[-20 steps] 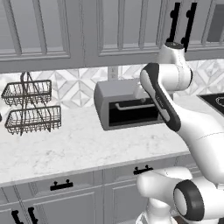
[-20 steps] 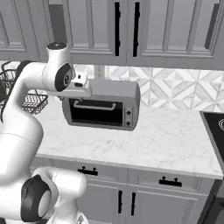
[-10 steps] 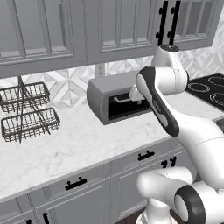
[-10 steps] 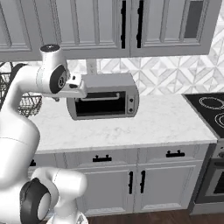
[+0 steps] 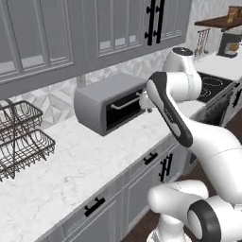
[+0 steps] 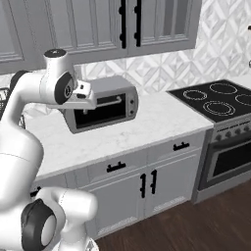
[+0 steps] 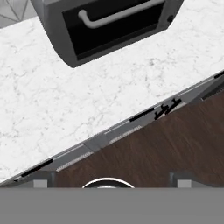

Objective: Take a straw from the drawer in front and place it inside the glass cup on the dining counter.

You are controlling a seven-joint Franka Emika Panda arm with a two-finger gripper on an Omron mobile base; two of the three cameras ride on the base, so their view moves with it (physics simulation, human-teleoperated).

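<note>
A grey toaster oven (image 5: 111, 108) with a dark glass door and a pale bar handle stands on the white marble worktop (image 5: 71, 165), near the patterned tile wall (image 6: 166, 68). To its left sits a two-tier black wire rack (image 5: 21, 139). Grey wall cabinets (image 5: 94, 28) with black handles hang above. To the right, a black cooktop (image 6: 215, 98) with ring burners tops an oven (image 6: 230, 157). Far right, a shelf (image 5: 222, 21) holds what may be small containers. The floor (image 6: 196, 225) is dark wood.

Kitchen, toaster oven (image 6: 100, 104), stove (image 6: 218, 98), cabinets (image 5: 85, 30)
</note>
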